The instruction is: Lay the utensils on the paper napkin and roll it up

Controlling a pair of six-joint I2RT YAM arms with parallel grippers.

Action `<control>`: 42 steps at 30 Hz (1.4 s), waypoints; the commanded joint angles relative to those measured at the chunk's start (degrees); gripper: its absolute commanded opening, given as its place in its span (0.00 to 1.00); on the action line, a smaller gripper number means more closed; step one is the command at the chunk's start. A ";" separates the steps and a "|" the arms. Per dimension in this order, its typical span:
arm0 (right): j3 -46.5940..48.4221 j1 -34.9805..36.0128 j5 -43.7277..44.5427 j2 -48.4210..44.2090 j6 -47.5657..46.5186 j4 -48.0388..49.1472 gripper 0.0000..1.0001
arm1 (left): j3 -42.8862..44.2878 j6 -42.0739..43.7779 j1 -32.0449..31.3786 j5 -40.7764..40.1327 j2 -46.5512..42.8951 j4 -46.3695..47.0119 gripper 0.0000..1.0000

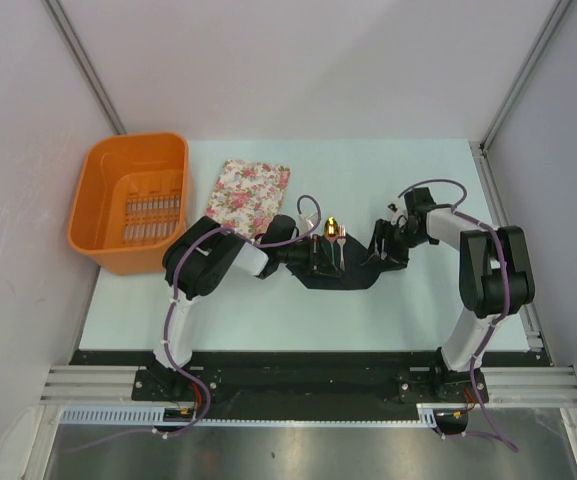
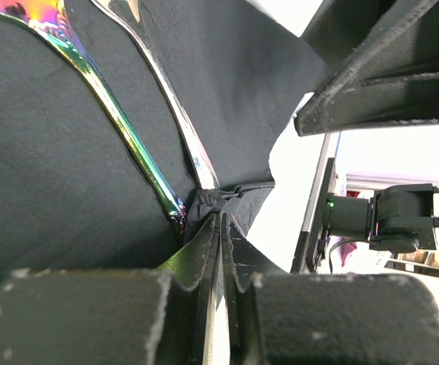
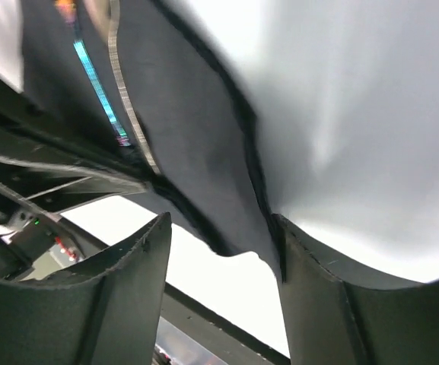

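The black paper napkin (image 1: 353, 272) lies mostly flat at the table's middle, between both grippers. On its far part rest the utensils (image 1: 334, 236), a gold-headed spoon and a slim fork beside it. My left gripper (image 1: 314, 256) is at the napkin's near part and is shut on a fold of it (image 2: 221, 220). In the left wrist view the napkin (image 2: 52, 175) carries two thin handles (image 2: 128, 137). My right gripper (image 1: 382, 250) is at the napkin's right edge. Its jaws (image 3: 219, 247) stand open, with the napkin's edge (image 3: 196, 144) just past the fingertips and close to the right one (image 3: 295, 258).
An orange basket (image 1: 128, 200) stands at the table's far left. A pink floral cloth (image 1: 249, 190) lies flat beside it, behind the left arm. The pale table (image 1: 408, 310) ends at a black rail near the arm bases.
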 commanded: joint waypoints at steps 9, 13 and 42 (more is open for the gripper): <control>0.49 -1.16 -1.58 3.72 -1.73 -1.38 0.68 | 0.06 2.85 0.79 -1.13 0.23 -1.64 0.08; 0.49 -1.34 -5.00 3.72 -1.55 -0.32 0.37 | 0.06 2.85 0.79 -1.05 0.14 -1.64 0.08; 0.67 9.47 -16.53 6.79 15.76 14.71 0.00 | -0.12 2.85 0.96 -1.22 -0.47 -1.99 0.07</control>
